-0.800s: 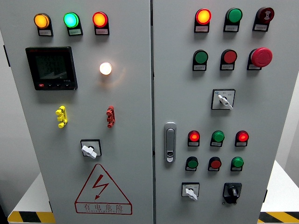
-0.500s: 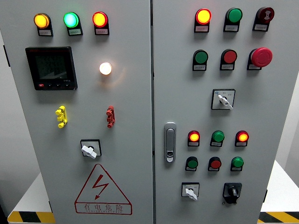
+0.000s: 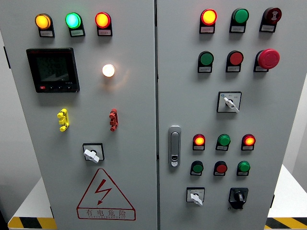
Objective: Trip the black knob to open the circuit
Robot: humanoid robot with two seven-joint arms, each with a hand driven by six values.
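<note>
Neither hand was in view, so whether their fingers were spread or curled could not be told. The black knob point(image 3: 238, 197) sat untouched at the lower right of the frame, just beside the white selector point(image 3: 195, 197). Above it clustered small pushbuttons point(image 3: 220, 167); a misaimed reach risked pressing those, or turning the wrong switch.

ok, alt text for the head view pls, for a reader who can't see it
A grey two-door electrical cabinet fills the view, with no robot hand in sight. The black knob sits untouched at the right door's lower right, beside a white selector switch and below rows of indicator lights and pushbuttons. The left door carries a digital meter, a lit white lamp and a high-voltage warning triangle.
</note>
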